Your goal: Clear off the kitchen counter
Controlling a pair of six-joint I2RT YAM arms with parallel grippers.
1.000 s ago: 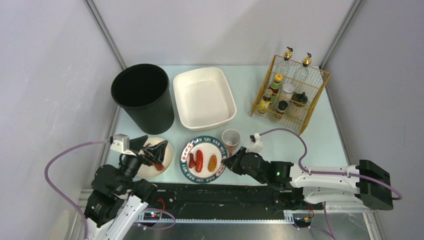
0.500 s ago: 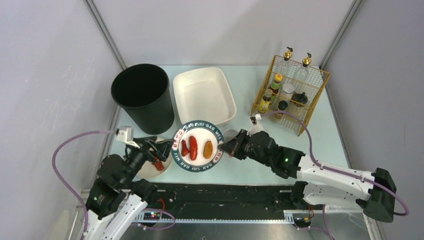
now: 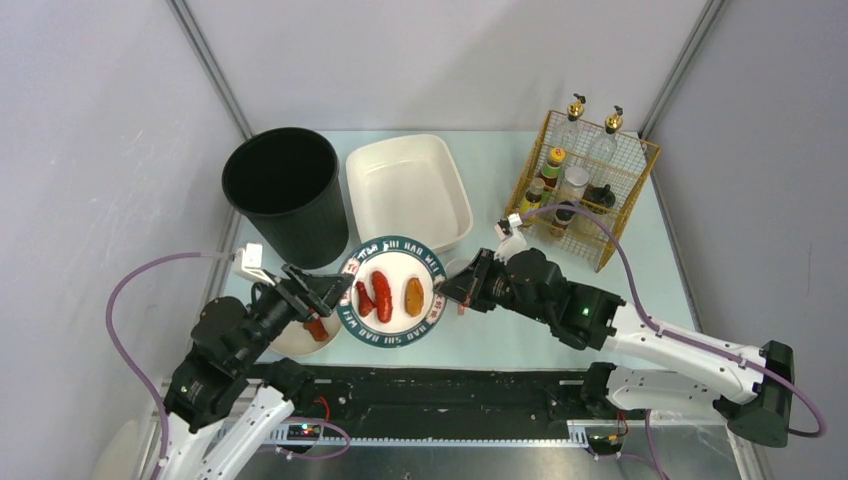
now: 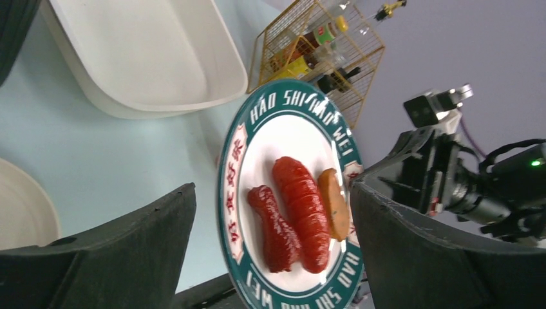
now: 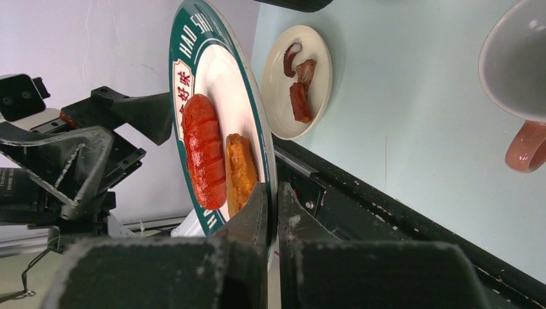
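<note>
A green-rimmed plate [image 3: 396,245] with a red sausage, a red drumstick and an orange piece [image 3: 414,296] hangs tilted above the pale mint kitchen counter [image 3: 520,330]. My right gripper [image 3: 447,290] is shut on its right rim. In the right wrist view the right gripper [image 5: 272,193] pinches the plate's edge [image 5: 187,38]. My left gripper [image 3: 318,292] stands open just left of the plate. In the left wrist view the left gripper [image 4: 272,193] faces the plate [image 4: 293,103], its jaws wide apart and touching nothing.
A small cream plate [image 3: 290,342] with food scraps [image 3: 318,328] lies under my left gripper. A mug [image 5: 515,58] stands beside my right arm. At the back stand a black bin [image 3: 285,190], a white tub [image 3: 408,190] and a yellow wire rack [image 3: 580,190] of bottles.
My right gripper has lifted the green-rimmed plate almost straight up off the counter. My left arm has risen and swung right toward the plate's left edge.
</note>
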